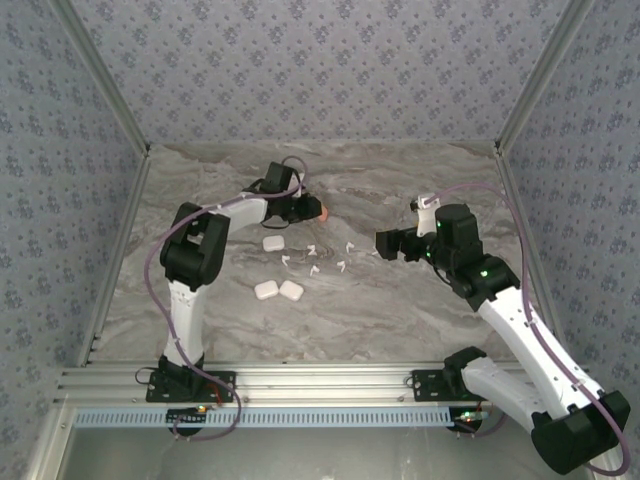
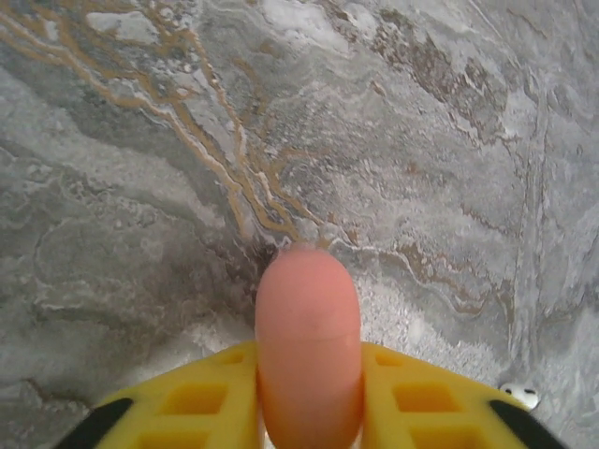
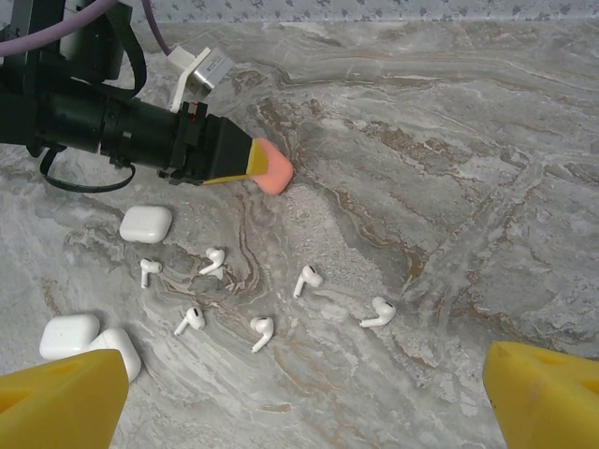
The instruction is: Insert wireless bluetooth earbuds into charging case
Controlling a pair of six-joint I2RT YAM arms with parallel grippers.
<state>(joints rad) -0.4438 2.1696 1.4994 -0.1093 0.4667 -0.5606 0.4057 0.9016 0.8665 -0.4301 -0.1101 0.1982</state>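
A coral-pink charging case [image 2: 308,327], closed along its seam, sits edge-up between the yellow fingers [image 2: 211,393] of my left gripper [image 2: 309,374], which is shut on it low over the marble. From above, the same case [image 1: 324,212] sticks out of the left gripper [image 1: 316,211] at the back centre. Several white earbuds lie loose on the table, among them one [image 3: 307,279], another [image 3: 379,311] and a third [image 3: 262,331]. My right gripper [image 3: 309,402] hovers open above them, nothing between its fingers [image 3: 61,402]. One white earbud [image 2: 519,396] lies beside the left fingers.
Three closed white cases rest on the marble table [image 1: 420,300]: one [image 1: 272,242] near the left arm, and two side by side [image 1: 266,290] [image 1: 291,290] closer to the front. Patterned walls enclose the table on three sides.
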